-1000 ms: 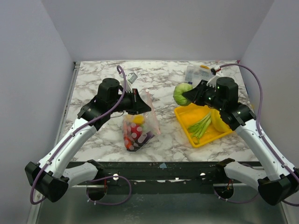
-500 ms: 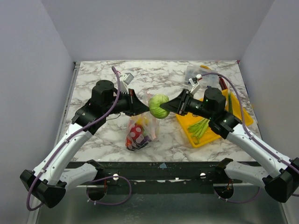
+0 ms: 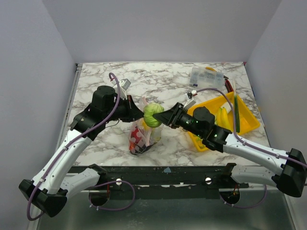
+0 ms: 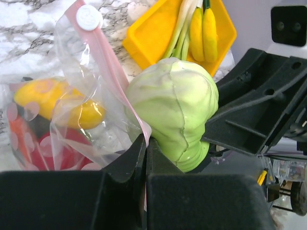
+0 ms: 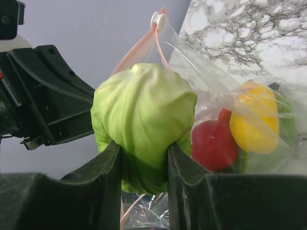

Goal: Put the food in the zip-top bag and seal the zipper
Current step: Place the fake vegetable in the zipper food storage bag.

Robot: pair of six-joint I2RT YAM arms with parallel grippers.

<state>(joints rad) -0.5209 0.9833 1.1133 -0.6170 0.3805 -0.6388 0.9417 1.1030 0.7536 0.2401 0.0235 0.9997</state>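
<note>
The right gripper [image 5: 144, 155] clasps the round pale-green toy cabbage [image 5: 144, 100] between its fingers, poised at the bag's mouth just ahead; the left gripper [image 4: 145, 143], clenched on the pale pink zipper strip [image 4: 112, 72], holds that edge up so the clear crinkly zip-top bag [image 4: 72, 62] gapes; deeper inside lie a yellow fruit [image 5: 254, 115] and a red fruit [image 5: 213, 143]; the yellow plastic tray [image 4: 148, 40] sits farthest off.

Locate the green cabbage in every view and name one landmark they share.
Top external: the green cabbage sits at centre, at the mouth of the zip-top bag.
Left wrist: centre-right, against the pink zipper.
Right wrist: centre-left, between the fingers of the right gripper.
Shared landmark: the zip-top bag.
</note>
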